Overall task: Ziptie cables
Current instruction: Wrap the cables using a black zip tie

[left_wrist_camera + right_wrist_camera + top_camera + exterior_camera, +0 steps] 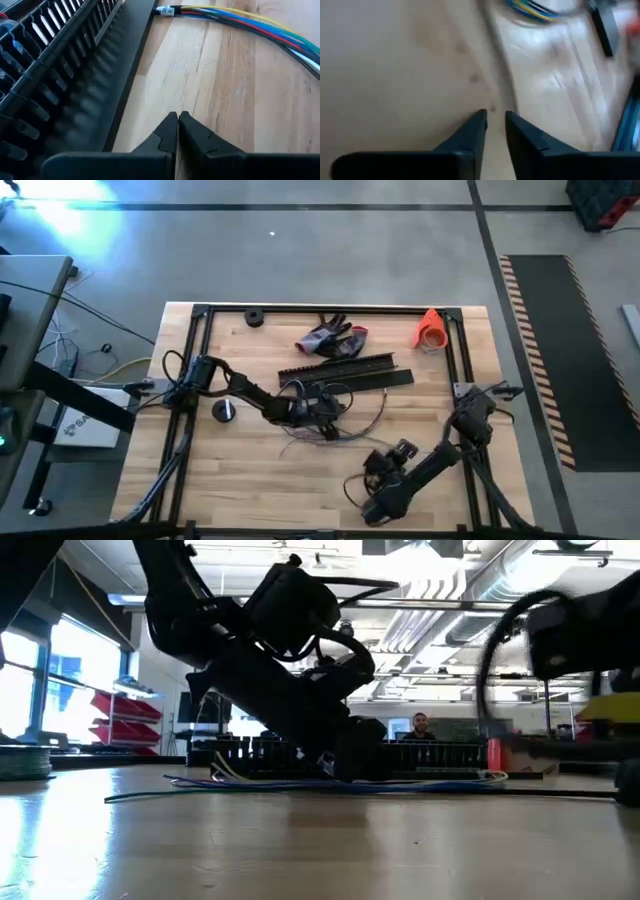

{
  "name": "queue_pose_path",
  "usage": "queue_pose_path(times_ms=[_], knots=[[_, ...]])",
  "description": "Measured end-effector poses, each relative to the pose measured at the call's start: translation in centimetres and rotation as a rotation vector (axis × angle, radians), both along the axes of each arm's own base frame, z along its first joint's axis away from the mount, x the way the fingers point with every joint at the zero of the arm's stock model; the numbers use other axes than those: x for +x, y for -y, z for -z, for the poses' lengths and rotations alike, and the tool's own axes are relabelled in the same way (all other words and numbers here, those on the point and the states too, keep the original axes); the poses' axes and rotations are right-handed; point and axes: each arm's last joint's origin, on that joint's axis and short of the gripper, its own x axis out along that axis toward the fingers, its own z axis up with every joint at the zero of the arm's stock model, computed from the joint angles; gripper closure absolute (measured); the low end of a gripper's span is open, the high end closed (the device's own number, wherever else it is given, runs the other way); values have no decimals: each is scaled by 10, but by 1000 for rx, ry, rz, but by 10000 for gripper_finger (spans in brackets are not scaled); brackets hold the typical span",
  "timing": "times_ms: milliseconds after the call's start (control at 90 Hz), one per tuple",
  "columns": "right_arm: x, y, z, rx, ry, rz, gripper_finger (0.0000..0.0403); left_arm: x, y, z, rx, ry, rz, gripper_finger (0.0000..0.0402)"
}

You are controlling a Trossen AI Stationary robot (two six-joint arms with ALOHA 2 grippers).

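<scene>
Overhead view: the left claw lay at the middle of the wooden desk, low over the cables, which sprawled in loose loops just in front of the long black slotted strips. The left wrist view showed that claw's fingers pressed together with nothing between them, their tips over bare wood beside one slotted strip; a bundle of coloured wires ran across the boards farther off, its end bound with a small white label. In the level view, the left arm slanted down to the desk surface, and the cables lay flat along the wood beneath it.

The right claw sat nearer the front edge of the desk, to the right of the cables and apart from them. Its fingers stood slightly parted, with a narrow gap between the tips, holding nothing above bare wood.

Other items, overhead view: a pair of grey-and-red gloves behind the strips; an orange cone-shaped object at the far right corner; a small black ring near the far edge; a round black-and-white object left of the left claw.
</scene>
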Motion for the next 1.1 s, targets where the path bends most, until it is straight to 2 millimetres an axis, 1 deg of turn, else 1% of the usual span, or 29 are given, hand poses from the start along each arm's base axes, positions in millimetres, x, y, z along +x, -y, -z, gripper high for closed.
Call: queue_pose_path(times_ms=[144, 189, 256, 378, 467, 522, 589, 644, 700, 778, 878, 967, 1044, 1100], knots=[[-11, -12, -21, 8, -30, -220, 291, 0, 0, 0, -2, 0, 3, 402], [-15, -14, -31, 0, -16, -275, 285, 0, 0, 0, -2, 0, 3, 402], [-22, -13, -51, 0, 2, -306, 282, 0, 0, 0, -1, -3, 3, 402], [-38, -2, -88, 30, 98, -291, 281, 0, 1, 0, -3, -5, 3, 402], [-54, 12, -112, 89, 290, -256, 281, 0, 1, 0, -3, -5, 3, 402], [-65, 23, -116, 162, 392, -229, 281, 0, 1, 0, -4, -4, 4, 402], [-77, 34, -110, 268, 489, -202, 281, 0, 1, 0, -9, -2, 2, 402], [-85, 44, -98, 345, 542, -190, 281, 0, 1, 0, -11, -1, 2, 402], [-91, 51, -83, 411, 572, -193, 281, 0, 2, 0, -11, -2, 4, 402], [-99, 59, -57, 483, 598, -196, 281, 0, 3, 0, -17, 0, 3, 402], [-105, 67, -32, 530, 650, -192, 277, -1, 5, 0, -17, 2, 7, 402], [-111, 77, -13, 523, 699, -169, 266, -1, 5, 0, -17, 1, 7, 402], [-115, 84, -3, 498, 761, -155, 250, -1, 5, 0, -18, 2, 7, 402], [-119, 89, 2, 467, 769, -164, 236, -1, 5, 0, -18, 2, 7, 402]])
